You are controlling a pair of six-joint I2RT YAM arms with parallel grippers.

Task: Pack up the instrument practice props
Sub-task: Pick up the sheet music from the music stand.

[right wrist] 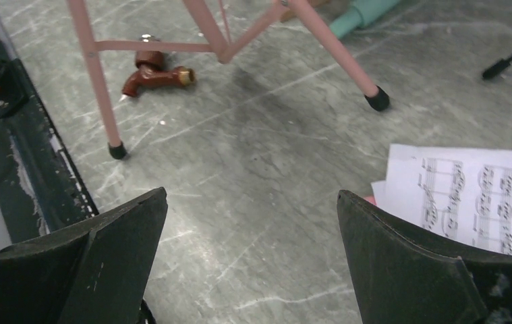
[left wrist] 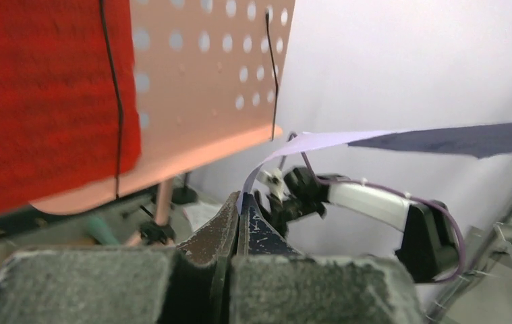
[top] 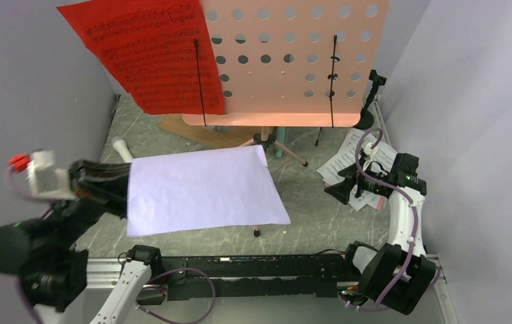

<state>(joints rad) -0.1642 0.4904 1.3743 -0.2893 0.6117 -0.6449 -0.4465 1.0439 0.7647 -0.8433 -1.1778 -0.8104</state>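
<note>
Jaws first: I have the left gripper pinched tight on the edge of a blank white sheet. On its wrist camera I watch the paper curl up out of the closed fingertips and run off flat to the right. From above, that sheet hangs in the air over the middle of the table, and the black foot of one tripod leg peeks out under its near edge. My right gripper is spread wide with nothing between the fingers, hanging low over bare grey tabletop. Just to its right lie printed music pages (flat on the surface, corners fanned). Further back, the pink music desk stands on its tripod legs, with a red sheet overlapping its left edge under a black wire arm. I see a mint microphone lying by the legs, a white microphone at far left, and a black mic mount at the desk's right edge. A brown wooden piece lies beneath the desk.
</note>
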